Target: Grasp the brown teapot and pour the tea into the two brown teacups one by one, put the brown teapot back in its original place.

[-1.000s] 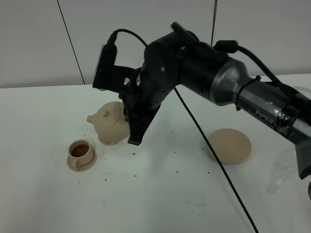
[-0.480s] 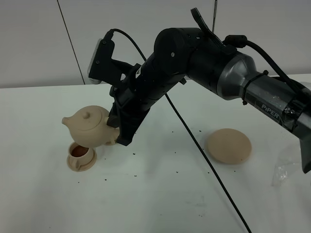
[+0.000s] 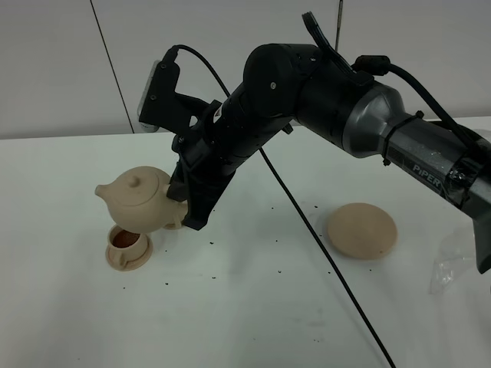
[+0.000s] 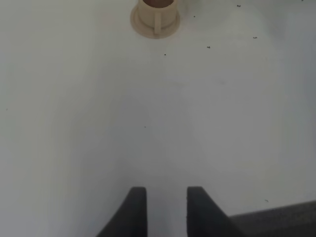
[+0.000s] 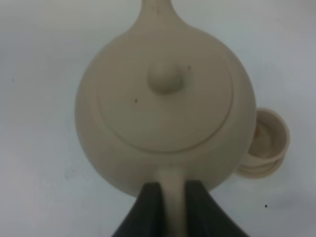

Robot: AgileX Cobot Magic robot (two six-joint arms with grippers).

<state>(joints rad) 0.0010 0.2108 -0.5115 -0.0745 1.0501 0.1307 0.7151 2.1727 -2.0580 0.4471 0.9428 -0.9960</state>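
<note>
Tan teapot [image 3: 142, 201] aloft, near level — above tea-filled teacup [image 3: 126, 244] on saucer [image 3: 115, 259]; round plate [image 3: 362, 230] well apart.

black arm [image 3: 307, 84], silver segment, black cables

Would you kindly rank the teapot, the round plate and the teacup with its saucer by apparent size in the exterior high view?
1. brown teapot, spout included; its body looks as wide as the round plate, and it is lifted, so unsure.
2. round plate
3. teacup on its saucer, clearly smallest
</note>
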